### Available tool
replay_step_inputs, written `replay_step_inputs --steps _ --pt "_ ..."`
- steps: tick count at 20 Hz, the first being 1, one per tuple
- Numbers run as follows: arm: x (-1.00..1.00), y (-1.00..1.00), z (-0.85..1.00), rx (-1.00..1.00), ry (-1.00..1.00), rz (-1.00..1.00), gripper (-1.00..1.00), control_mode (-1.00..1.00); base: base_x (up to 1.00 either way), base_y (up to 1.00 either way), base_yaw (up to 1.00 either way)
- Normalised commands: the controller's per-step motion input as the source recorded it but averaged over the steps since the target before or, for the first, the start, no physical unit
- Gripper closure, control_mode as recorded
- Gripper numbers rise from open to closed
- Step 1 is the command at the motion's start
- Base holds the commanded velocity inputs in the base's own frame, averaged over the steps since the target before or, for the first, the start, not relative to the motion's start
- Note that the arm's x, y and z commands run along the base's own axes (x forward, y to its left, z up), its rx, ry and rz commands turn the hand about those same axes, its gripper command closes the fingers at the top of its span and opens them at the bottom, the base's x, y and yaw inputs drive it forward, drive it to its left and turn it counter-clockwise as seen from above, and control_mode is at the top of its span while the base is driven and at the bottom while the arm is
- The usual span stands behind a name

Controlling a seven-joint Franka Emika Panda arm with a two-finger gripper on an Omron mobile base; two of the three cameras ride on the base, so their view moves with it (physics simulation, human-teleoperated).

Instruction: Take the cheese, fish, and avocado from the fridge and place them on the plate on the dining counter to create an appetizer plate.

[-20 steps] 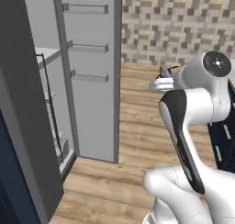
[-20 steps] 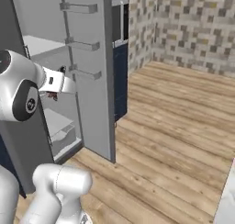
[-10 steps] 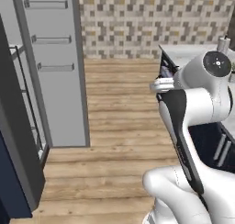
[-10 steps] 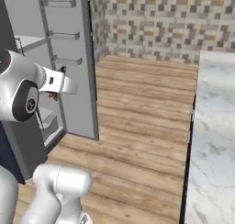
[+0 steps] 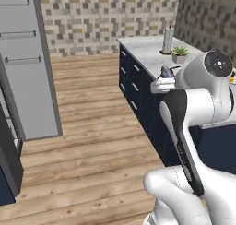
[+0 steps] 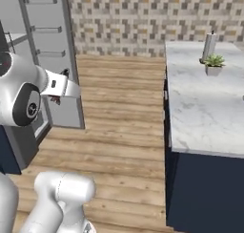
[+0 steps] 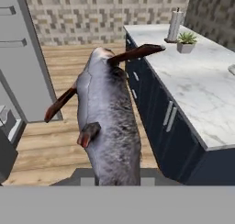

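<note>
My gripper (image 5: 165, 75) is shut on the fish (image 7: 108, 122), a grey-bodied fish with reddish-brown fins that hangs in front of the hand camera and hides the fingertips. From the right base view a bit of the fish (image 6: 56, 100) shows under the gripper (image 6: 66, 83). The fridge (image 5: 25, 67) stands open at the left, its door racks facing me. The marble dining counter (image 7: 197, 83) with its navy base runs along the right. A grey sliver at its right edge (image 7: 232, 70) may be the plate's rim; too little shows to tell. The cheese and the avocado are out of view.
A small potted plant (image 7: 186, 42) and a tall pale roll (image 7: 175, 25) stand at the far end of the counter (image 6: 205, 103). Wooden floor (image 5: 92, 113) lies open between the fridge door (image 6: 47, 50) and the counter. A mosaic-tiled wall closes the back.
The whole picture has swung right with the base: the fridge slid to the left edge and the counter came into view. The fish stays held in the gripper.
</note>
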Motion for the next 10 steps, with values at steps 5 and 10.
replay_step_inputs --steps 5,10 --pt "0.00 0.00 0.00 0.00 0.00 0.00 1.00 1.00 -0.19 -0.82 -0.22" --pt "0.00 0.00 0.00 0.00 0.00 0.00 1.00 1.00 0.05 -1.00 -0.16"
